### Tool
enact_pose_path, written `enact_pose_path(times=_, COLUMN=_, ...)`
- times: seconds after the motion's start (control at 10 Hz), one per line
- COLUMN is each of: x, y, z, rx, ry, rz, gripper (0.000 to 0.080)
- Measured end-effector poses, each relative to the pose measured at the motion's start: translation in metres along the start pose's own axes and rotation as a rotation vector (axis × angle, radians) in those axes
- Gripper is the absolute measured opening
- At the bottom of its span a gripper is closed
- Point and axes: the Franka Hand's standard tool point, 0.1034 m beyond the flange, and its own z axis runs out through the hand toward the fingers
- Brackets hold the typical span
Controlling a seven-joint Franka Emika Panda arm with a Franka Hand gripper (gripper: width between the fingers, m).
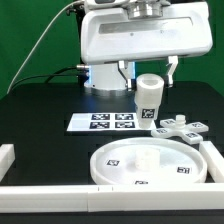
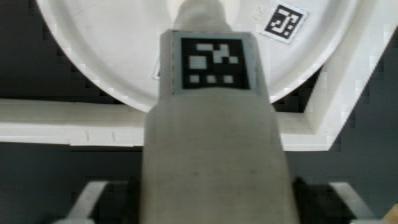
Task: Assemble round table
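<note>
The end effector [image 2: 210, 198] stood about half open, jaws clamped on the upright leg [image 1: 149, 98] just beyond the disc's [image 1: 118, 160] far rim. The step seemed to be bringing the leg to the disc. Next, it needed centring over the disc and lowering straight. The leg was a short white cylinder with a square tag.

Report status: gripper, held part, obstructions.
Gripper shut on short white plastic cylinder leg. Leg upright, apart from large rimmed round white disc. Nothing seen blocking.
</note>
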Motion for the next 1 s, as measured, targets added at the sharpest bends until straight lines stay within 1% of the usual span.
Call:
enact_pose_path(times=0.1, x=-0.001, y=0.006, z=0.0, rx=-0.005, ry=0.02, rz=0.0, gripper=0.0406)
enact_pose_path(times=0.2, x=-0.006, y=0.013, z=0.0, rx=0.006, ry=0.024, rz=0.024, gripper=0.0406)
enact_pose_path(times=0.3, x=-0.004, y=0.02, z=-0.001, rx=0.006, ry=0.045, rz=0.008, gripper=0.0406)
enact_pose_path(times=0.4, x=-0.004, y=0.038, z=-0.003, rx=-0.047, ry=0.121, rz=-0.029, gripper=0.0406)
enact_pose_path(times=0.5, x=-0.01, y=0.047, z=0.001, rx=-0.074, ry=0.152, rz=-0.035, gripper=0.0406)
enact_pose_path(times=0.6, x=-0.008, y=0.057, z=0.001, rx=-0.143, ry=0.249, rz=-0.027, gripper=0.0406)
enact_pose_path(times=0.7, x=-0.017, y=0.042, z=0.015, rx=-0.108, ry=0.249, rz=-0.003, gripper=0.0406)
enact_pose_path(times=0.8, x=-0.019, y=0.041, z=0.018, rx=-0.069, ry=0.212, rz=-0.02, gripper=0.0406)
enact_pose_path(times=0.9, x=-0.017, y=0.044, z=0.016, rx=-0.074, ry=0.221, rz=-0.007, gripper=0.0406)
enact_pose_path(times=1.0, x=-0.019, y=0.038, z=0.018, rx=-0.066, ry=0.217, rz=0.003, gripper=0.0406)
